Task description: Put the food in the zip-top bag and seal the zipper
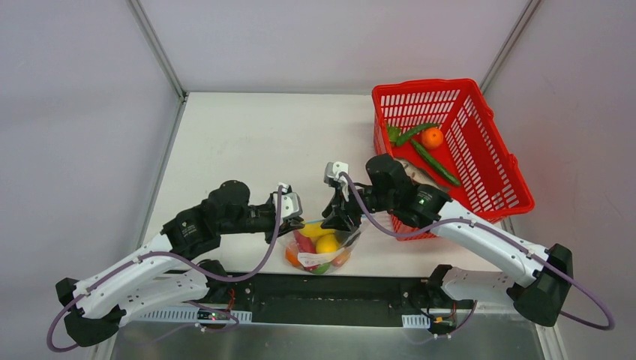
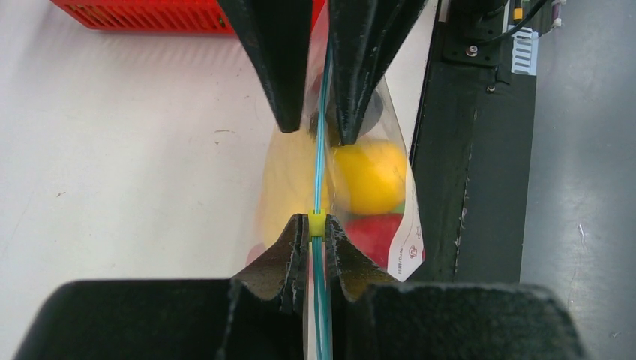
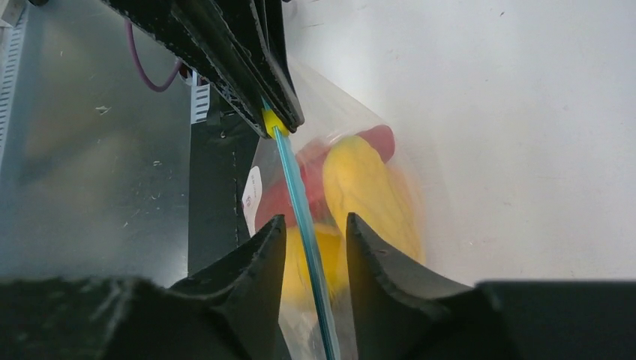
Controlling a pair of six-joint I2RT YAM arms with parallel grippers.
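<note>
The zip-top bag (image 1: 322, 247) hangs between my two grippers near the table's front edge, holding food: a yellow piece (image 2: 371, 176), a red piece (image 2: 375, 232), and orange and green bits. My left gripper (image 2: 318, 221) is shut on a small yellow slider on the teal-blue zipper (image 2: 321, 172). My right gripper (image 3: 315, 221) is open and straddles the zipper (image 3: 296, 180) without touching it, a short way along from the left gripper (image 3: 281, 120). The bag's white label (image 3: 251, 199) faces the table edge.
A red mesh basket (image 1: 495, 165) stands tilted at the back right, holding an orange ball (image 1: 431, 137) and green pods (image 1: 435, 161). A black rail (image 2: 465, 150) and a grey metal ledge run along the near edge, right beside the bag.
</note>
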